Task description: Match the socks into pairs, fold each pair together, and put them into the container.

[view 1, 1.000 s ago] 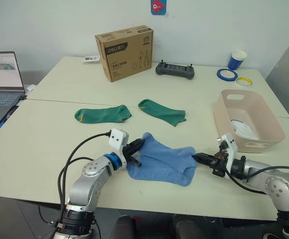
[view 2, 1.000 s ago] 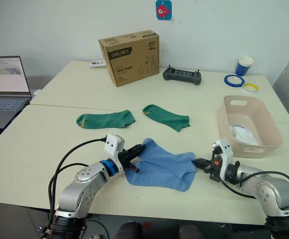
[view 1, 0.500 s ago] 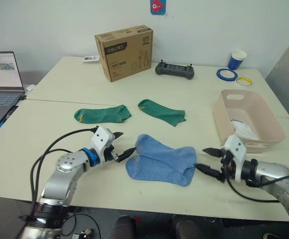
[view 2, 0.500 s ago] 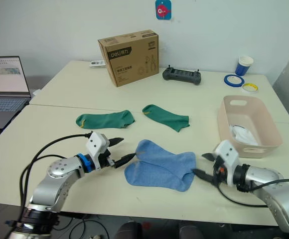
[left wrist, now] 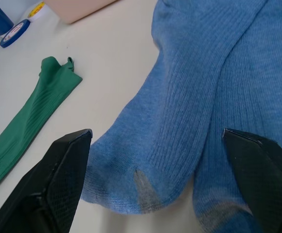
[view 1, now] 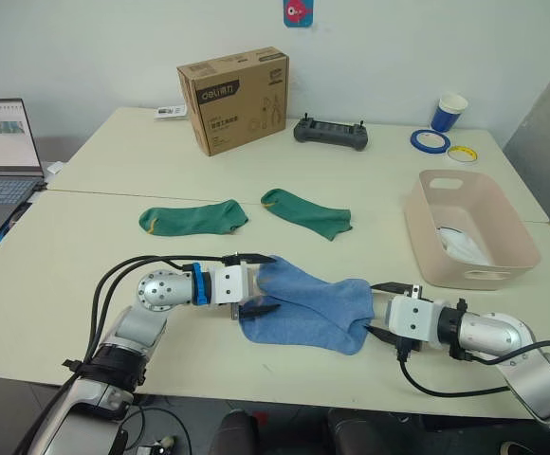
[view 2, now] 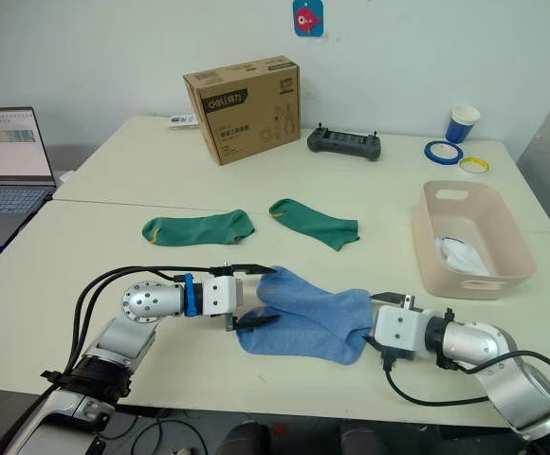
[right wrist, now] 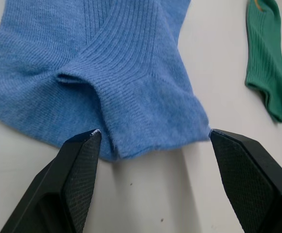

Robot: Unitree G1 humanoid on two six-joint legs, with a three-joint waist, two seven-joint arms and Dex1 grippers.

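Note:
Two light blue socks (view 1: 308,303) lie overlapped on the table's near middle. My left gripper (view 1: 267,282) stands open at their left end, one finger on each side of the toe end (left wrist: 146,194). At the cuff end (right wrist: 131,97) on the right, my right gripper (view 1: 379,310) is open too, its fingers astride the cloth edge. Neither holds anything. Two dark green socks (view 1: 194,217) (view 1: 308,212) lie flat farther back. The pale pink container (view 1: 427,237) stands at the right with a white sock (view 1: 460,246) inside.
A brown cardboard box (view 1: 235,100) and a black controller (view 1: 330,133) sit at the back. A blue cup (view 1: 450,112) and tape rolls (view 1: 431,140) are at the back right. A laptop (view 1: 0,152) stands off the left edge.
Both grippers went from shut on the blue socks' ends to open, drew back, then turned and came in again around those ends. The socks stayed flat on the table.

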